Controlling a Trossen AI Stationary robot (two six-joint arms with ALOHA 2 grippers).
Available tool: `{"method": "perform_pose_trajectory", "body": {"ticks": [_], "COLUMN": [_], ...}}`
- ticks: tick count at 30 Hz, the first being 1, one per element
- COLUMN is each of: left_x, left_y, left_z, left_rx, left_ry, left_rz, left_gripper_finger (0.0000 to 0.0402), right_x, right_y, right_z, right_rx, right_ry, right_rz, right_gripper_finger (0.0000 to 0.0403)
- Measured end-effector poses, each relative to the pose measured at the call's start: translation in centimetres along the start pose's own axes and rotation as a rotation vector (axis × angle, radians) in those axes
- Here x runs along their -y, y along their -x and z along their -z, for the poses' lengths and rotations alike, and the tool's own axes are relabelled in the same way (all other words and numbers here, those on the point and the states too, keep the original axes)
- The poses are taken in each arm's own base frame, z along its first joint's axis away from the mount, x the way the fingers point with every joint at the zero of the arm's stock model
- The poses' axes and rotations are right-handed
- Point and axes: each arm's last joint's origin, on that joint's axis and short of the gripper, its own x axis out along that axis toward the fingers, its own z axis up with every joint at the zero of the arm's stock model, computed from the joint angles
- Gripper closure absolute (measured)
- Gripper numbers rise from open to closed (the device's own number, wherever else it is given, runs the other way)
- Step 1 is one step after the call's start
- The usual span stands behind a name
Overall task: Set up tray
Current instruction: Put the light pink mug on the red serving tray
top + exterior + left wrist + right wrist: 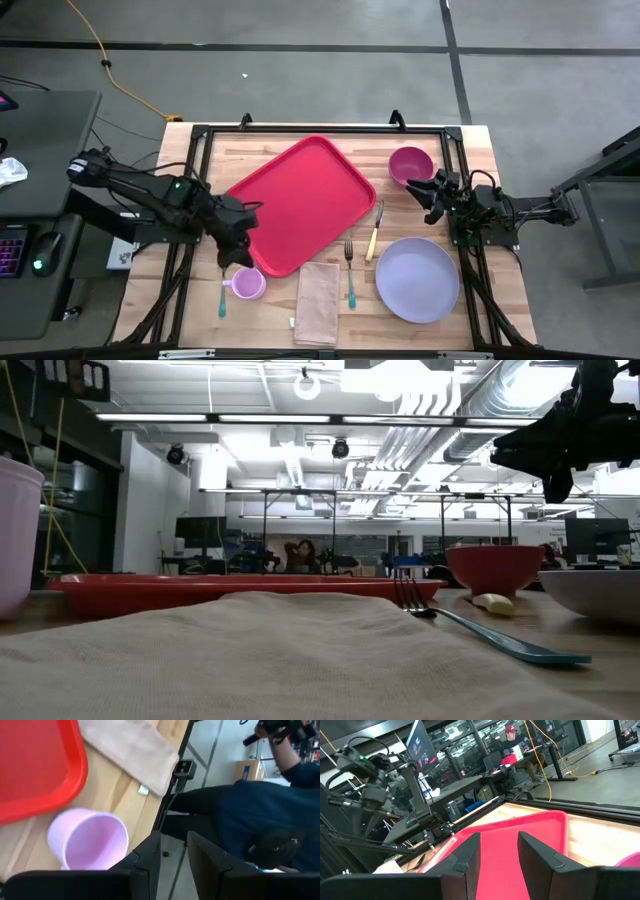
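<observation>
Tray point(300, 203) first: your red tray lies askew on the table, nothing on it, and every other piece sits off it. Take it as your landmark.

Biggest worry is the lavender plate point(417, 279), well off the tray's right corner. It is wide and shallow, so a pinch on its rim could slip and let it clatter onto the knife point(374, 238) between it and the tray.

Next, the napkin point(317, 301), just past the tray's near edge. Soft cloth may bunch or drag the fork point(349, 273) lying just beside it.

Then the magenta bowl point(411, 164), off the tray's far right corner, close to your right gripper point(432, 197). That gripper hangs empty with its fingers a narrow gap apart; a low sweep could knock the bowl.

Your left gripper point(232, 236) hovers at the tray's near left corner, right above the lavender cup point(247, 284), fingers narrowly parted and holding nothing. Descend carelessly and you may tip the light cup, or catch the tray's rim and skew it further.

Smallest, the teal spoon point(222, 297) beside the cup: thin and flat, easy to miss.
</observation>
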Motion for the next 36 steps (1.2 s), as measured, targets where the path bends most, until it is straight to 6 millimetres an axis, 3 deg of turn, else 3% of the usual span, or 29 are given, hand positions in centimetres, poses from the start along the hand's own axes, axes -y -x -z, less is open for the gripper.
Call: {"method": "perform_pose_trajectory", "body": {"ticks": [7, 13, 18, 28, 36], "left_x": [-0.8, -0.8, -1.1, -2.8, -2.4], "left_y": [-0.3, -0.6, -1.8, -5.0, -6.0], "left_z": [2.1, 3.3, 3.3, 3.5, 3.1], "left_rx": [-0.077, -0.013, -0.005, -0.195, -0.183], "left_ry": [0.139, 0.181, 0.203, 0.266, 0.235], "left_rz": [-0.177, -0.276, -0.353, -0.582, -0.523], "left_gripper_finger": [0.0273, 0.0273, 0.0273, 0.0273, 0.0273], "right_x": [0.0, 0.0, 0.0, 0.0, 0.0], "right_y": [0.0, 0.0, 0.0, 0.0, 0.0], "right_z": [0.0, 0.0, 0.0, 0.0, 0.0], "right_rx": [0.0, 0.0, 0.0, 0.002, 0.001], "right_ry": [0.0, 0.0, 0.0, 0.0, 0.0], "right_rz": [0.0, 0.0, 0.0, 0.004, 0.004], "right_gripper_finger": [0.0295, 0.0295, 0.0295, 0.0295, 0.0295]}}
